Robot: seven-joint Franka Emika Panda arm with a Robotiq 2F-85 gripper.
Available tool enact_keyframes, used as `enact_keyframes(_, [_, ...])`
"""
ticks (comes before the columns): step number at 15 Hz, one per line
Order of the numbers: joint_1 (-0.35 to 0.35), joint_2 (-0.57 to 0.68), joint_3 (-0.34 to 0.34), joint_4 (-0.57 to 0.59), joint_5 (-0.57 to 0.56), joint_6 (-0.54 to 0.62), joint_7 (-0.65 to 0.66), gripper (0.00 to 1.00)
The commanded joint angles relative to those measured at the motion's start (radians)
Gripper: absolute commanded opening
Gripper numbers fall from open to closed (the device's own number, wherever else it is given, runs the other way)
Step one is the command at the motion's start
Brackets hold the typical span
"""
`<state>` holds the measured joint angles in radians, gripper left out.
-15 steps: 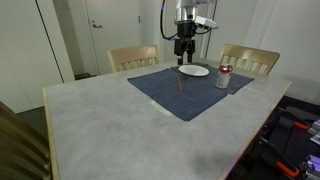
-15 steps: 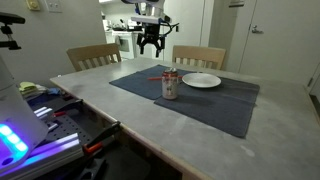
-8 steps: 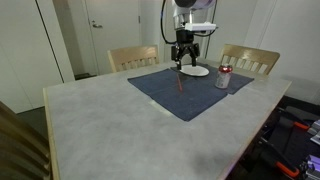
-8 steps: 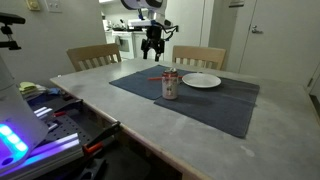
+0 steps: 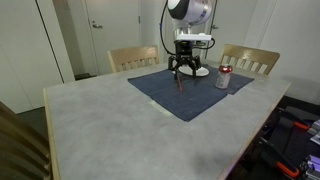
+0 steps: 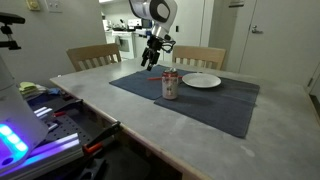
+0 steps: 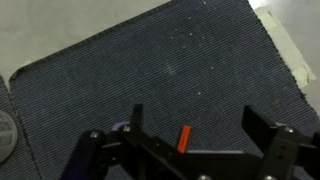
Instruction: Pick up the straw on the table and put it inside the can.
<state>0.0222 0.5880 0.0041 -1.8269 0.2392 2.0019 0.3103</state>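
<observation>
Hand (image 5: 182, 73) lower, perhaps over straw (image 7: 183, 138)

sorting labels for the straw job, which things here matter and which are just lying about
Part of the job:
- straw, lying on the placemat
- can, upright
- gripper, open over the straw
- table

Just lying about:
- placemat, dark blue
- plate, white
- chairs, two at the table's far side

- Arm (image 5: 190, 12): white, rounded shells, glossy; dark ring at a joint in both ext. views.
- Gripper (image 5: 184, 68): black, open-frame linkage, two blocky fingers (image 7: 258, 124).
</observation>
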Motion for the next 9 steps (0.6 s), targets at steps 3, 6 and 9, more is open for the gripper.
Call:
enact_keyframes(3, [-0.032,0.049,0.011,-0.027,0.13,0.101,-0.03,1.0])
enact_keyframes(6, [-0.03,0.05,0.015,-0.048,0.146,0.187,-0.054,1.0])
enact_keyframes(9, [-0.025,0.041,0.011,-0.075,0.126,0.257,-0.071,1.0])
